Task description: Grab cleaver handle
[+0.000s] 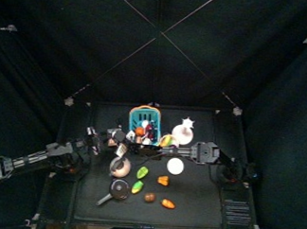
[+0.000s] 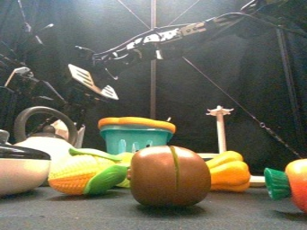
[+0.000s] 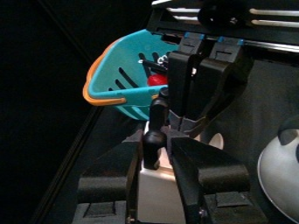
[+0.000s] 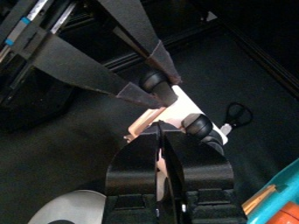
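The right gripper (image 4: 162, 133) is seen clenched, its jaws drawn almost together on the cleaver handle (image 3: 152, 144). In the right wrist view the handle itself is hidden between those jaws, and a pale knife block with black handles is shown just beyond the fingertips. In the left wrist view the handle is made out as a short dark stub. It runs from the knife block towards the right gripper's tips, and the exact point of contact is lost in shadow.

The left gripper (image 3: 162, 166) is at the knife block, its jaws to either side of it. Whether the pads press on it cannot be told. Beyond both grippers, past the right gripper's fingers, a teal basket (image 3: 122, 70) with an orange rim is seen tilted, its contents largely covered. A rounded pale object beside the left gripper is cut off by the frame edge and cannot be identified.

From above, the cleaver is too small to be picked out. From the front its blade cannot be made out above the toy food standing in the foreground
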Tool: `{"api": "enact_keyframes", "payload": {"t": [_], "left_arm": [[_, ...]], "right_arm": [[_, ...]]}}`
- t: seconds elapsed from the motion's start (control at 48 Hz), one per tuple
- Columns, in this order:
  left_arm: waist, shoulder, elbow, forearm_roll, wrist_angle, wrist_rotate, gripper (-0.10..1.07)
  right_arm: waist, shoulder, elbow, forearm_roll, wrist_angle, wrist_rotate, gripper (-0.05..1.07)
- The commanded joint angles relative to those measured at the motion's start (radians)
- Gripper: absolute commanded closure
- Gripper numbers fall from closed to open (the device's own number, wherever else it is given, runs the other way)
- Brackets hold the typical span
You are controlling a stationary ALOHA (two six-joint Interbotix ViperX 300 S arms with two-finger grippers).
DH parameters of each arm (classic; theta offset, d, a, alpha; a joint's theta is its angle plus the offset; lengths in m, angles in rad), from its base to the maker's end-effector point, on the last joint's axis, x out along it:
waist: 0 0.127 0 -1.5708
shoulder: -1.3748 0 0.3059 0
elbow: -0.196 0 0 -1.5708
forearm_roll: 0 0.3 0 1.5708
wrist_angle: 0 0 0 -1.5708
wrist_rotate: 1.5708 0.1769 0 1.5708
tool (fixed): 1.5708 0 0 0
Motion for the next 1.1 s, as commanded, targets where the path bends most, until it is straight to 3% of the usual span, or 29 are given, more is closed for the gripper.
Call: {"api": "enact_keyframes", "payload": {"t": [0.0, 1.083], "left_arm": [[-0.008, 0.005, -0.014, -0.003, -0.011, -0.003, 0.33], [-0.021, 0.005, -0.017, -0.003, -0.029, -0.006, 0.33]], "right_arm": [[-0.006, -0.026, -0.038, 0.002, 0.029, -0.003, 0.89], [0.005, 0.054, -0.140, 0.021, 0.083, -0.002, 0.89]]}}
